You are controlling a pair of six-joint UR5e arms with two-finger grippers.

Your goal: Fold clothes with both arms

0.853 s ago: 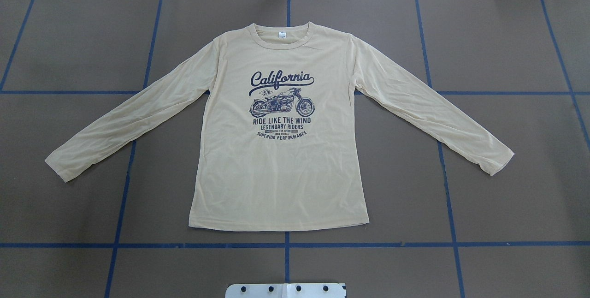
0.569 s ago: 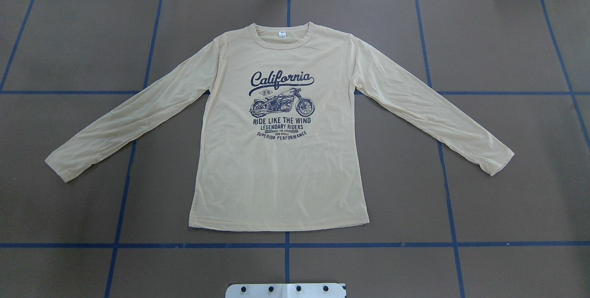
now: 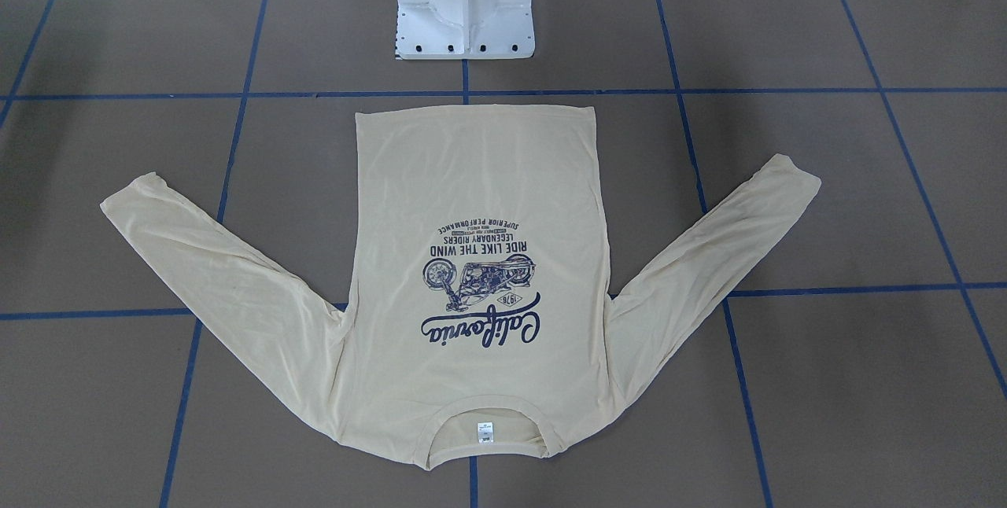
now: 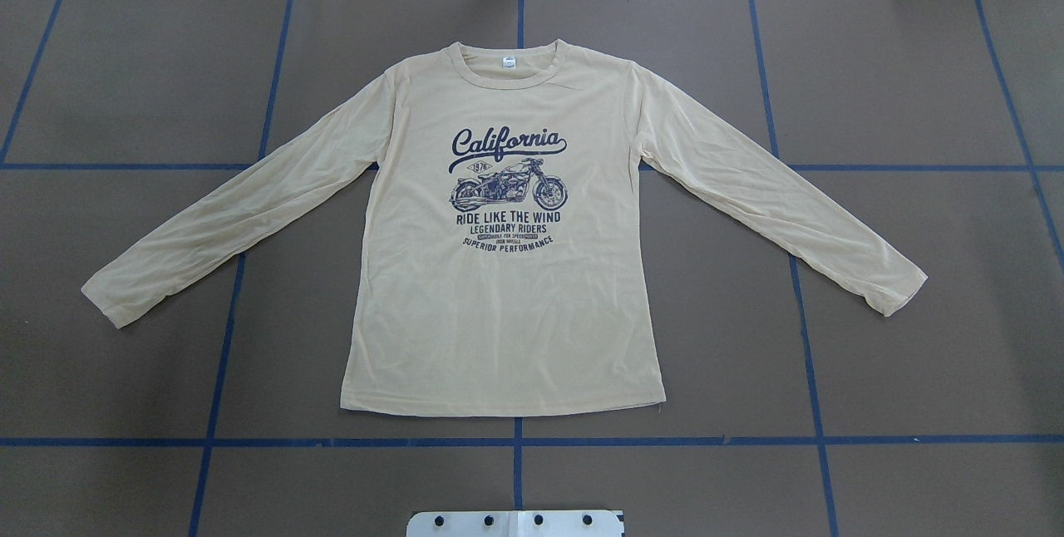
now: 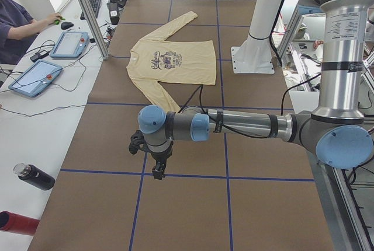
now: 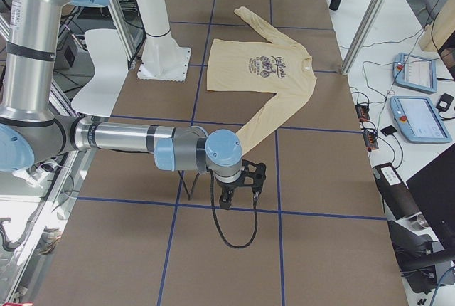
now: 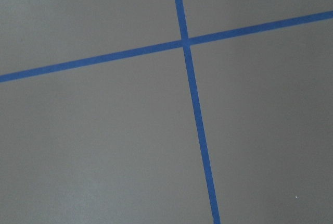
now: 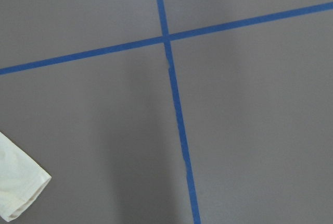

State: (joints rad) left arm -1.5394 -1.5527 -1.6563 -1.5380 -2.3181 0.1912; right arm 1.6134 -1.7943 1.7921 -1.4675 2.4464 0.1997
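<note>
T-shirt point(image 4: 507, 271) lies flat, face up, mid-table point(image 4: 914, 354). In overhead view the collar is at 12 o'clock and the hem at 6, so the body's long axis runs 12–6. Left sleeve point(image 4: 233, 221) slants to approx 8 o'clock, right sleeve point(image 4: 781, 196) to approx 4.

Both arms are well above bare table beyond the cuffs, outside the overhead frame. Shirt lies toward 3 o'clock from left gripper point(image 5: 158, 170) and toward 9 from right gripper point(image 6: 238, 196). Can't tell how wide either gripper stands, since only the side views show them.

Right wrist cam catches a cuff point(image 8: 18, 187) at its 8 o'clock corner. Left wrist cam shows only tape lines point(image 7: 192, 104), so the right arm is prob. nearer its sleeve.

Fabric is thin, soft, pale cream, w/ light wrinkles. Navy print point(image 4: 507, 188) sits on the chest. Table surface is matte brown.
</note>
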